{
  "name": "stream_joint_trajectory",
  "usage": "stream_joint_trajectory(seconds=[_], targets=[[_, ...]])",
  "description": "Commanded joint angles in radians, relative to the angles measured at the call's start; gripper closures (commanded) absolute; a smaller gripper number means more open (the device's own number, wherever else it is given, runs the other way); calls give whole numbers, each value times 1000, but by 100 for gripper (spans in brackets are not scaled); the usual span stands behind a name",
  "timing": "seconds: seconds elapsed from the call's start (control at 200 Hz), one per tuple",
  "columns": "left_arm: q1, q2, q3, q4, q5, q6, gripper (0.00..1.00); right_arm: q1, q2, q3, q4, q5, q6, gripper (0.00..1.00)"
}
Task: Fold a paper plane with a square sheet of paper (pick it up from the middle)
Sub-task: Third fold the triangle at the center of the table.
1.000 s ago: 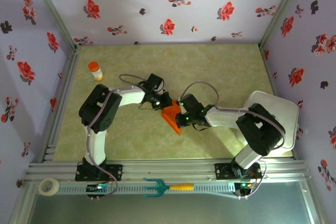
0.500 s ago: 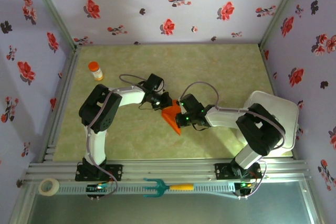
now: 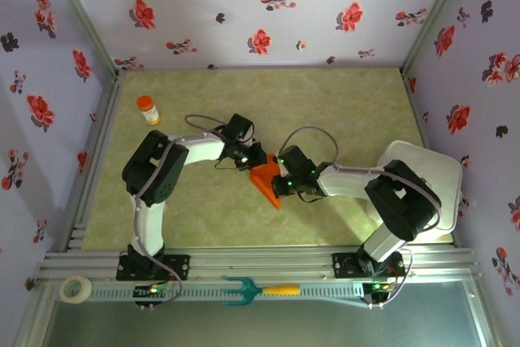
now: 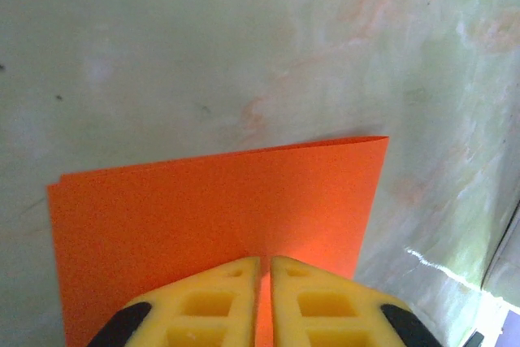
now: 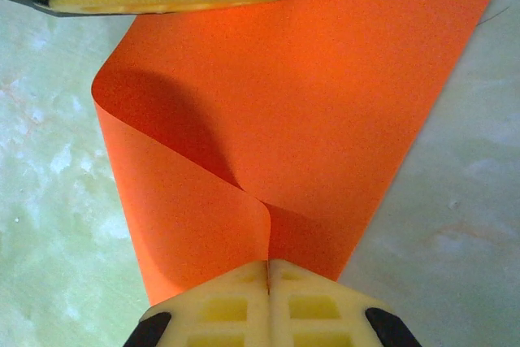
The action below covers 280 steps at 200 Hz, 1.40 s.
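**A:** What is hard to make out from overhead?

**B:** Most of the square sheet of paper. Both wrists meet over it in the middle of the table, and one orange wedge pokes out toward the near edge. The tips of the left gripper and the right gripper sit hidden under their own housings.

**A:** Do the wrist cameras help?

**B:** Yes. On the left wrist, the yellow fingers are drawn almost together on the sheet's face, with a sliver of orange in the slit. The frame cuts off the paper's lower part. On the right wrist, the fingers are pressed tight and pinch a fold where the paper curls onto itself. The sheet bows upward, with shadow under the curl. The other arm's finger lies over the sheet at the top, its body cropped.

**A:** What else is around?

**B:** An orange-capped bottle stands at the far left, well apart. A white tray lies partly under the right arm. A tape roll and a teal fork tool rest on the near rail.
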Motion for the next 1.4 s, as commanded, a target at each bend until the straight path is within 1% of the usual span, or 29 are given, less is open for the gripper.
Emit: stream_joint_trajectory(seconds=[0.0, 0.095, 0.22, 0.335, 0.38, 0.435, 0.58, 0.68, 0.78, 1.025, 1.19, 1.395], targets=[[1, -26, 35, -76, -29, 33, 84, -7, 25, 9, -11, 1, 6, 100], [8, -58, 49, -84, -50, 39, 81, -7, 27, 6, -9, -2, 8, 100], [19, -120, 24, -68, -84, 33, 73, -7, 31, 5, -1, -3, 9, 100], [22, -188, -40, -25, -105, 5, 71, -7, 34, 7, 2, -6, 9, 100], [22, -218, -77, 0, -105, -11, 72, -7, 35, 9, 1, -8, 10, 100], [19, -254, -127, 43, -95, -35, 76, -8, 36, 9, 2, -6, 10, 100], [5, -352, -284, 205, -52, -121, 93, -10, 36, 14, 1, -7, 7, 100], [-10, -399, -380, 314, -27, -182, 100, -10, 38, 16, -4, -4, 7, 100], [-32, -405, -449, 429, -11, -248, 100, -12, 40, 16, -1, -1, 11, 100], [-90, -331, -497, 573, 4, -325, 100, -13, 38, 15, -5, 0, 13, 100], [-104, -282, -490, 579, 10, -336, 100, -12, 35, 16, -9, 1, 10, 100], [-104, -282, -499, 547, 2, -334, 100, -12, 33, 16, -10, 5, 13, 100]])
